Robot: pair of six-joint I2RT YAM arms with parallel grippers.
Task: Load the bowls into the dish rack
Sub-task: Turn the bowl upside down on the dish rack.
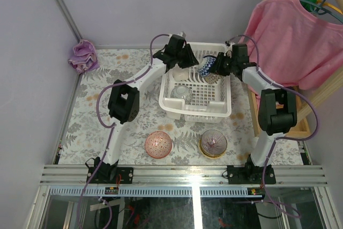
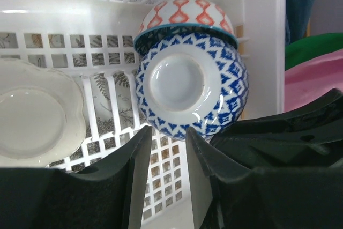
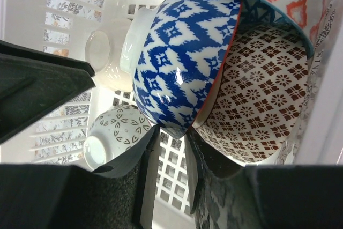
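Your right claw (image 3: 170,148) is down in the far right corner of the rack (image 1: 193,112). Its jaws are nearly together, with the lower rim of the blue bowl (image 3: 177,57) right at their tips. The views do not show whether they pinch that rim or only stand beside it. The blue bowl lies on its side, nested into the brown bowl (image 3: 262,89), which in turn nests into the orange bowl (image 2: 187,14) against the rack's wall.

Your left claw (image 2: 167,132) hovers just in front of the blue bowl's foot, jaws a narrow gap apart and holding nothing. A white dish (image 2: 32,113) and a small grey-patterned bowl (image 3: 115,130) sit on the rack floor off to the side.

Three bowls wait outside the rack: the pink bowl (image 1: 158,144), and a greyish bowl (image 1: 213,143) stacked in a yellow-rimmed one. All stand upright on the desk (image 1: 241,127) near the arm bases, the pink bowl apart from the stacked pair.

Treat them all as glazed ceramic: stiff, fairly heavy for their size, slick, and likely to chip if knocked together. Take each by the rim, one finger inside and one outside, seated deep so the glaze cannot slide out. For the bowls outside the rack, come straight down on the near rim. Go gently around the stack, because the tilted bowls look ready to roll or clack.
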